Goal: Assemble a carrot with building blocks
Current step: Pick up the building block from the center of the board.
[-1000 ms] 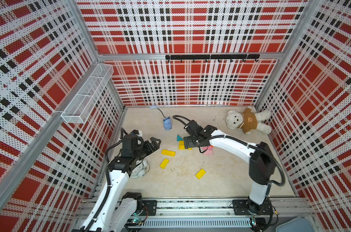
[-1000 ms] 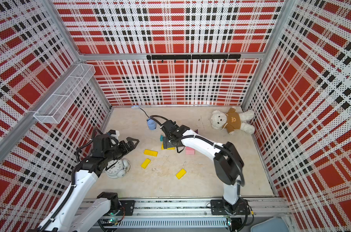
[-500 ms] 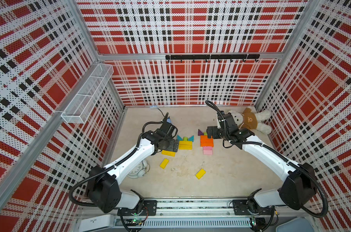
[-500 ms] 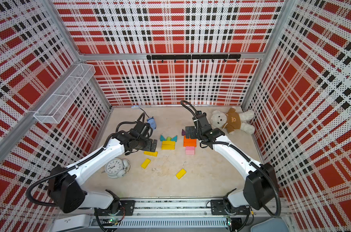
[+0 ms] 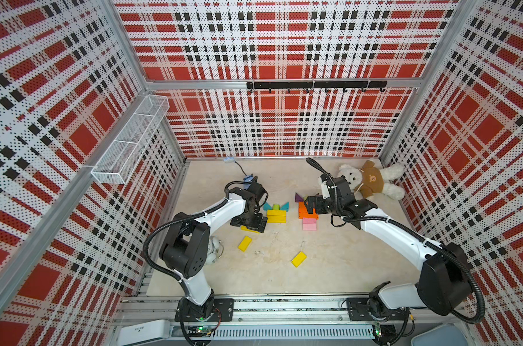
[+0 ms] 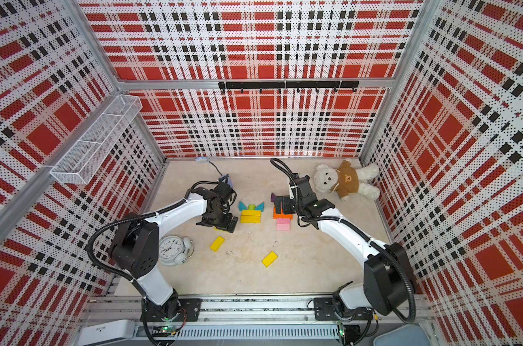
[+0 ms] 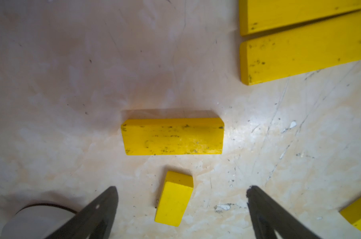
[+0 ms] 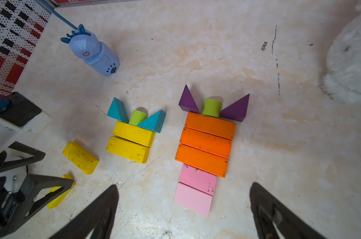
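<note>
Right wrist view shows scuffed orange bars [image 8: 205,142] and pink bars [image 8: 196,190] laid touching on the table [image 8: 279,165] beside two yellow bars [image 8: 131,142], with left gripper [image 7: 181,187] and right gripper [image 8: 183,189] spread, empty.

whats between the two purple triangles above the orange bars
A lime-green stub sits between the purple triangles, against the top orange bar. The right wrist view shows it best.

We see just a sliver of the yellow bar [image 5: 247,229] under the left gripper [image 5: 249,223], beside the yellow pair [image 5: 276,216]; alarm clock [image 5: 215,248] mostly behind the left elbow [image 5: 184,250] in a top view.
</note>
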You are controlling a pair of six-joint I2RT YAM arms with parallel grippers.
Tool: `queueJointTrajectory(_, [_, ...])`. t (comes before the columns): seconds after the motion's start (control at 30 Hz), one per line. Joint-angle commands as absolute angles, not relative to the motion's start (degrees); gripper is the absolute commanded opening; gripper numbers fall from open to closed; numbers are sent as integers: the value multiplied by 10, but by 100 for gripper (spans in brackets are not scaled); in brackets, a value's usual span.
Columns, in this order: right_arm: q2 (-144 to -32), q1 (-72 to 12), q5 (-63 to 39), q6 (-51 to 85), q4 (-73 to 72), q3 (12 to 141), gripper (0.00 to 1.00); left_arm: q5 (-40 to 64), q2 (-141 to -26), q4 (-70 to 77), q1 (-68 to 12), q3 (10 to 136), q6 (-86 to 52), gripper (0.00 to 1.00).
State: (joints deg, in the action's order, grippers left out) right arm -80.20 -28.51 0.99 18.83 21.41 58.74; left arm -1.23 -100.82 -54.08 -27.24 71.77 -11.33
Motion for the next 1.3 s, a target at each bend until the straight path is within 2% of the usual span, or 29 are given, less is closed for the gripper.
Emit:
queueJointTrajectory(0.0, [-785, -284, 4, 179, 167, 576, 100, 12, -1037, -529, -262, 739, -120, 99])
queueJointTrajectory(0.37, [-766, -284, -2, 187, 133, 542, 100, -25, -1089, -531, -252, 757, -103, 100])
queueJointTrajectory(1.1, [-766, -284, -5, 190, 129, 536, 100, -13, -1126, -510, -256, 742, -81, 100])
queueJointTrajectory(1.27, [-762, -284, -7, 191, 128, 534, 100, -41, -1111, -509, -266, 742, -100, 93])
